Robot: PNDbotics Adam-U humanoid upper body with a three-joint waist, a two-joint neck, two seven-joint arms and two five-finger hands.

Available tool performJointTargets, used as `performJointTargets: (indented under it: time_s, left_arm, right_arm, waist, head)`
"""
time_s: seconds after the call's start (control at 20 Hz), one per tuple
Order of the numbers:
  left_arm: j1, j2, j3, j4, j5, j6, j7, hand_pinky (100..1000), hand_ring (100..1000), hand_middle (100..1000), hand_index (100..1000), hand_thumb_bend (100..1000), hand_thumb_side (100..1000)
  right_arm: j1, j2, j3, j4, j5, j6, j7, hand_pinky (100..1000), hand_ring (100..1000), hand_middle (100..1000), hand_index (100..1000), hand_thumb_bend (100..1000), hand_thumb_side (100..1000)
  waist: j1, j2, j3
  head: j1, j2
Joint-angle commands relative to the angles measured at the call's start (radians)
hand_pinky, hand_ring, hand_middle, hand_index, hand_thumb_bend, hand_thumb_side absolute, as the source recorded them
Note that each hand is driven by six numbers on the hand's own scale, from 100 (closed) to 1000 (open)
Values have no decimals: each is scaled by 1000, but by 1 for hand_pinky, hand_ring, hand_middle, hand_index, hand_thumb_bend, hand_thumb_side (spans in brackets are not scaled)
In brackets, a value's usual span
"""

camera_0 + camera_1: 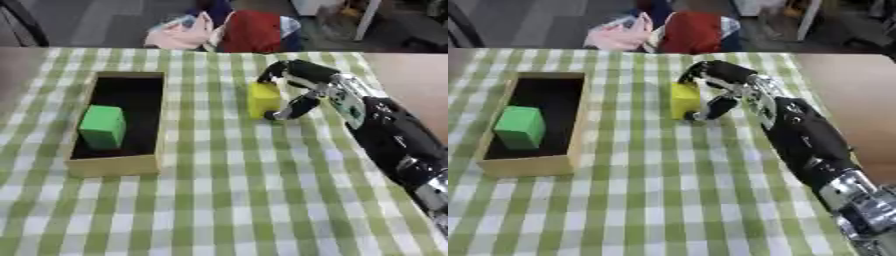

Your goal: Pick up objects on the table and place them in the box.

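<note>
Right of centre in the frame, the right hand (302, 90) curls its fingers and thumb around the yellow block (262, 99) on the cloth (245, 190). At left, the box (114, 165) holds a green block (102, 127).

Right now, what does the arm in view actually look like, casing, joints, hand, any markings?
Only the right arm shows. Its casing is mostly glossy black and rounded, with a silver metal joint section near the lower corner. The wrist area carries a pale silver-grey panel with small green marks. The right hand has black fingers with silvery linkages. No loose cables are visible. The left arm is out of view.
</note>
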Motion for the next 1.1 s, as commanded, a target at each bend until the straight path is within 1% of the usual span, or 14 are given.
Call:
performJointTargets:
  time_s: [0.05, 0.15, 0.3, 0.45, 0.6, 0.85, 1.1]
  left_arm:
    - [-8, 12, 5, -10, -1, -2, -3, 728, 573, 578, 734, 100, 751]
    - [-9, 14, 5, -10, 0, -2, -2, 728, 573, 578, 735, 100, 751]
    - [-9, 17, 5, -10, 4, -1, -2, 729, 574, 579, 735, 100, 749]
    - [-9, 20, 4, -10, 8, 0, -3, 729, 575, 581, 735, 100, 747]
    - [-8, 22, 1, -10, 13, 0, -6, 728, 576, 583, 735, 100, 744]
    - [-13, 23, -5, -11, 21, -1, -14, 729, 577, 584, 735, 100, 741]
    - [-24, 20, -12, -14, 32, -3, -20, 728, 578, 584, 736, 100, 734]
  right_arm:
    - [-11, -17, -1, -7, 3, 2, -39, 687, 822, 388, 569, 397, 219]
    - [-19, -16, 7, -29, -22, -2, -53, 681, 813, 363, 550, 375, 184]
    - [-36, -13, 25, -79, -75, -12, -47, 679, 807, 350, 545, 351, 148]
    - [-65, -4, 44, -130, -141, -18, -16, 678, 804, 347, 544, 332, 126]
    - [-99, 15, 59, -156, -199, -15, 26, 678, 802, 347, 545, 316, 116]
    - [-162, 63, 79, -163, -258, -10, 89, 678, 803, 349, 551, 294, 115]
    - [-206, 113, 90, -142, -277, -7, 134, 678, 807, 352, 558, 265, 125]
  waist:
    - [3, -12, -3]
    - [1, -14, -3]
    - [-2, -19, -1]
    - [-6, -26, 6]
    - [-9, -33, 19]
    - [-16, -36, 58]
    - [-18, -33, 102]
  head:
    - [0, -14]
    - [1, -14]
    - [2, -15]
    - [1, -13]
    - [-3, -10]
    - [-12, -13]
    - [-29, -19]
